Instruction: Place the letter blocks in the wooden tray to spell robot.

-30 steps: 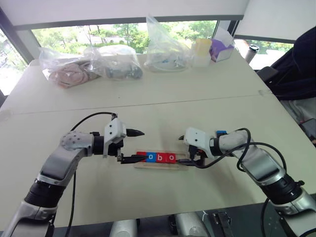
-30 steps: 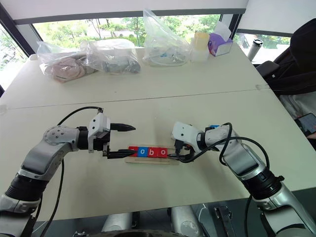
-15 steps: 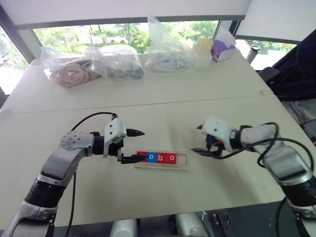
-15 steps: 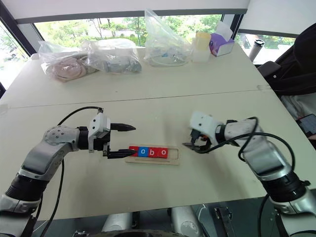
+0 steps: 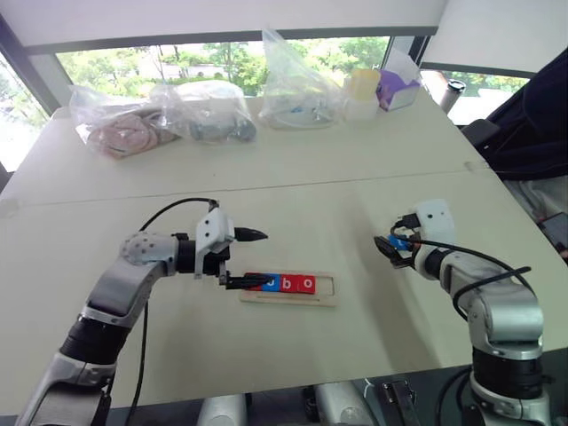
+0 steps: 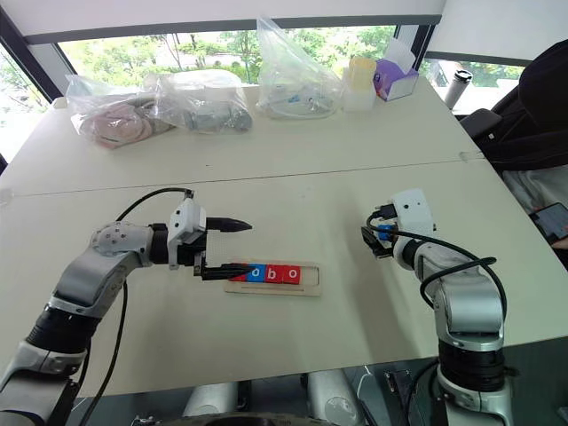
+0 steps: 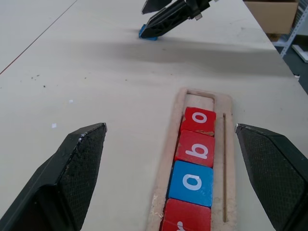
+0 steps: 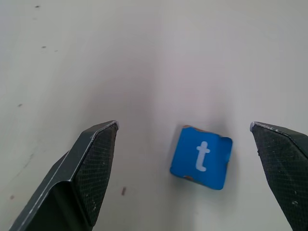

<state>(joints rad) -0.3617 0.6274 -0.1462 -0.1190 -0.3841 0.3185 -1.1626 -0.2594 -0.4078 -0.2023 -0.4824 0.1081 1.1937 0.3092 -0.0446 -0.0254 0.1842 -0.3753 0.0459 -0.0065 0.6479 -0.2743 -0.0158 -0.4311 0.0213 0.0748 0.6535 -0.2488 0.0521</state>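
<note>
The long pale wooden tray (image 5: 288, 292) lies near the table's front edge, holding four red and blue letter tiles (image 7: 194, 173). A blue "t" tile (image 8: 201, 157) sits well right, under the right gripper (image 8: 187, 168), fingers apart. The left gripper (image 5: 246, 259) gapes at the tray's left end.

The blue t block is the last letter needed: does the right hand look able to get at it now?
Probably yes. The blue t block lies alone on bare table, between the open fingers of the right hand, with nothing in the way.
</note>
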